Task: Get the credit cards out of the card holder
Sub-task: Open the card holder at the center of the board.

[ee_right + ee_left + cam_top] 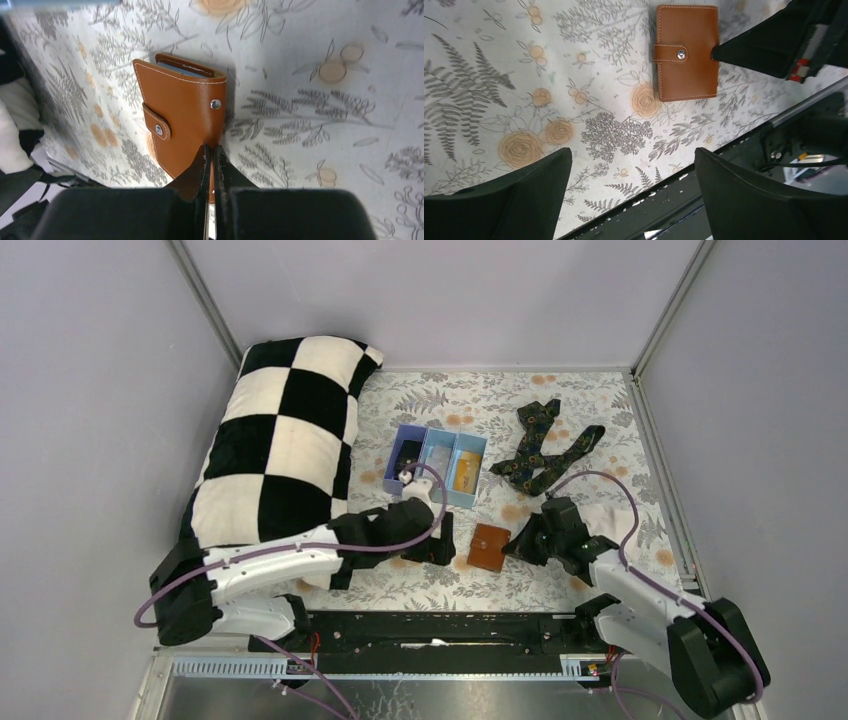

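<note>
Left arm: stretched low over the flowered cloth (470, 400), left gripper (631, 160) spread wide, holding nothing.
Right arm: bent inward, right gripper (211, 150) pressed together, tips meeting at the wallet's edge.
Wallet: the brown wallet (182, 107) lies flat between both grippers, touching the right tips, apart from the left fingers.
Right wrist only: pale blue card edges (182, 70) peek from the far end; whether leather is pinched, I cannot tell.
Top only: a blue tray (443, 452) behind, an orange card (466, 480) in its right compartment.
</note>
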### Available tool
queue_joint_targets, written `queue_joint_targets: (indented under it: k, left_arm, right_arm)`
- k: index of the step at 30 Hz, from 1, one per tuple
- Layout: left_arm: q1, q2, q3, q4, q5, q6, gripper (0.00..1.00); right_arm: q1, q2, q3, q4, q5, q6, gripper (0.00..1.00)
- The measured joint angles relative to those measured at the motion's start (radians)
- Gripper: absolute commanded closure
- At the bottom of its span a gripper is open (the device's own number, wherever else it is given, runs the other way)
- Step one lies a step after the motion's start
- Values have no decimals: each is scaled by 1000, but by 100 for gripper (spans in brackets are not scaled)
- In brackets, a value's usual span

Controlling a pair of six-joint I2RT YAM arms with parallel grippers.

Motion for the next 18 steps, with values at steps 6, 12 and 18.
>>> queue_joint_targets:
  k: [6, 12, 18]
  left_arm:
    - [-124, 176, 87, -35, -96, -34, 24]
    - [-181, 380, 248, -75, -172, -82, 33]
    - [-211, 571, 425, -96, -235, -97, 40]
  right_arm:
    - [30, -164, -49, -105, -31, 10, 100]
    - [32, -228, -75, -158, -32, 33, 100]
    - [32, -199, -77, -151, -32, 44, 100]
